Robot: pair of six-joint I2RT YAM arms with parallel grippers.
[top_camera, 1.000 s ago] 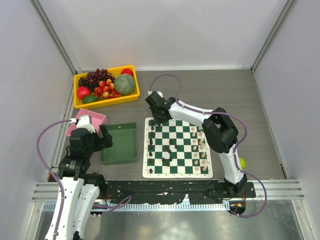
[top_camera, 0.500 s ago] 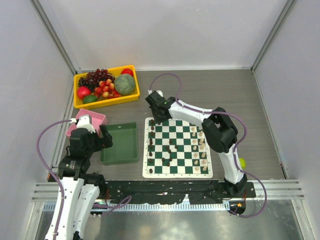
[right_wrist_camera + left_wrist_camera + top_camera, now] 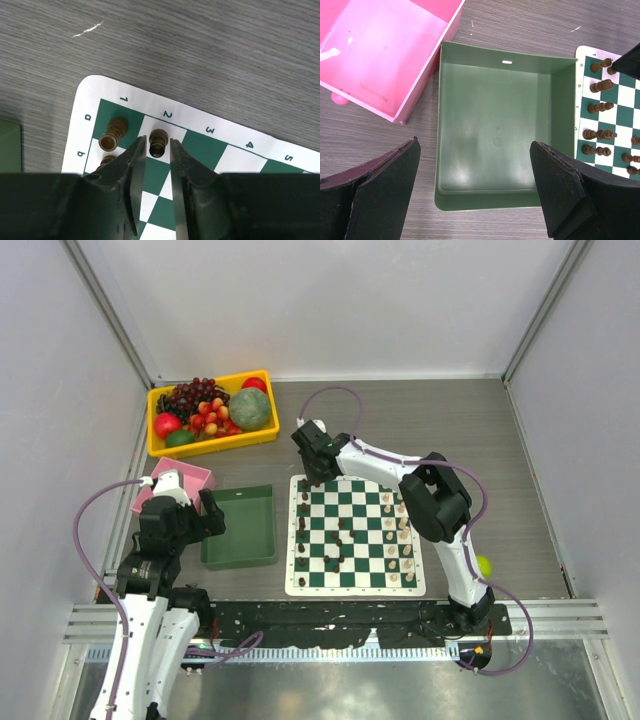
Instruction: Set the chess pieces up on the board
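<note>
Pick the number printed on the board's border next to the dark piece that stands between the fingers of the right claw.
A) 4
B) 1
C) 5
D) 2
D: in the right wrist view, the dark piece at the tips of the right claw stands on the white square directly below the printed 2 on the border of the board.

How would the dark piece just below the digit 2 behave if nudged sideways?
The dark piece looks narrow and upright, so it would probably tip rather than slide. Its round top suggests it could roll once down. It is far smaller than the fingers, so it is likely light.
</note>
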